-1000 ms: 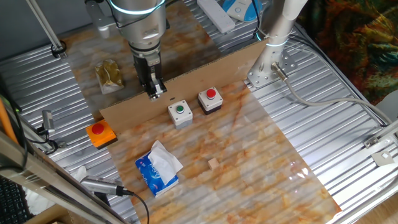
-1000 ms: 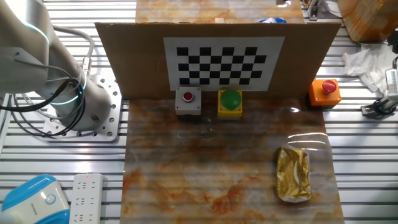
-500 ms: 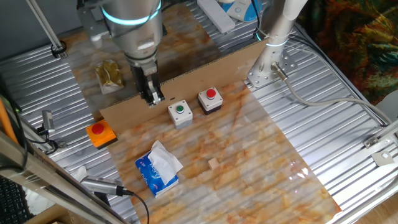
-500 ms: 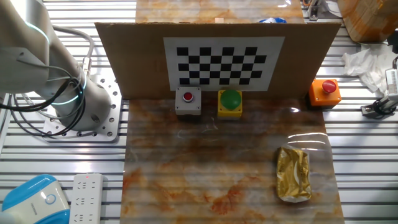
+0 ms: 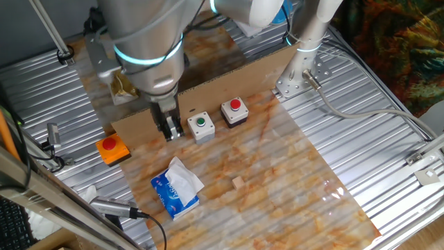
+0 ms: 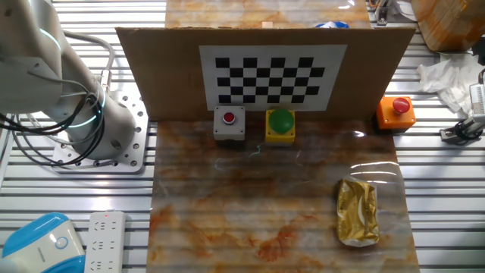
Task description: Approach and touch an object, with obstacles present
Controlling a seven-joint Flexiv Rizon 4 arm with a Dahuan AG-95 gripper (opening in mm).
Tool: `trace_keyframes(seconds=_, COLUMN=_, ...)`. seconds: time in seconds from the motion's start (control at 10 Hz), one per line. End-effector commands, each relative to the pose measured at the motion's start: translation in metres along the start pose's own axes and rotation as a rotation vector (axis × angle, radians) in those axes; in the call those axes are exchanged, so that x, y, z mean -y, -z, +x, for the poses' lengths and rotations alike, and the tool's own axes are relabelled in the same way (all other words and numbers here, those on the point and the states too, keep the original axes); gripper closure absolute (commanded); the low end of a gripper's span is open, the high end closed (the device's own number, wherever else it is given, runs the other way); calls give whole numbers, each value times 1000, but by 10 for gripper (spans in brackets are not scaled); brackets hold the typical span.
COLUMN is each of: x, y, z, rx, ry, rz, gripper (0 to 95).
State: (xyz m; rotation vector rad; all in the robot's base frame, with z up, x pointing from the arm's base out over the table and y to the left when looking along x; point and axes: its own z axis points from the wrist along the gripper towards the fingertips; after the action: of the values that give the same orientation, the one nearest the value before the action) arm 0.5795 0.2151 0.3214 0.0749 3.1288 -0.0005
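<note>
**Gripper high up, seen beside the green button box, nothing held**

Left to right in the one fixed view: you've got an orange button box (image 5: pixel 112 148) at the left edge of the marbled table (image 5: pixel 291 180), near the end of the cardboard wall (image 5: pixel 229 80). A crinkled gold packet (image 5: pixel 122 83) lies behind that wall, partly hidden by the arm. In front, a blue tissue pack (image 5: pixel 176 189) sits toward the near-left, and a small wooden cube (image 5: pixel 238 182) is just right of it, apart.

Gripper (image 5: pixel 171 130) hangs pointing down, high up, and in this view looks right at the front edge of the wall, just left of the green button box (image 5: pixel 201 126). Fingers look close together with nothing between them (can't tell if they're fully closed at this size). The tips touch neither the table nor the box; they only look just beside the box, not on its button.

Red button box (image 5: pixel 234 112) is just right of the green one, a small gap between them.

In the other fixed view you see the far side of the wall: checkerboard sheet (image 6: pixel 267 77), red button box (image 6: pixel 229 123) and green button box (image 6: pixel 280 123) side by side below it. Gripper isn't visible there, only the arm's base (image 6: pixel 91 125).
</note>
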Motion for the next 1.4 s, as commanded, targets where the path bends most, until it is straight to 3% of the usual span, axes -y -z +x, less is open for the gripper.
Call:
trace_keyframes(seconds=0.1, x=-1, y=-1, z=-1, rx=4, ry=-2, rz=-3, gripper=950)
trace_keyframes(seconds=0.7, x=-1, y=-6, z=-1, rx=28, ry=-3, rz=-4, gripper=950)
trace_keyframes(seconds=1.1, x=-1, y=-6, z=-1, rx=29, ry=22, rz=-8, gripper=950)
trace_keyframes(seconds=1.4, x=-1, y=-6, z=-1, rx=20, ry=40, rz=-28, gripper=950)
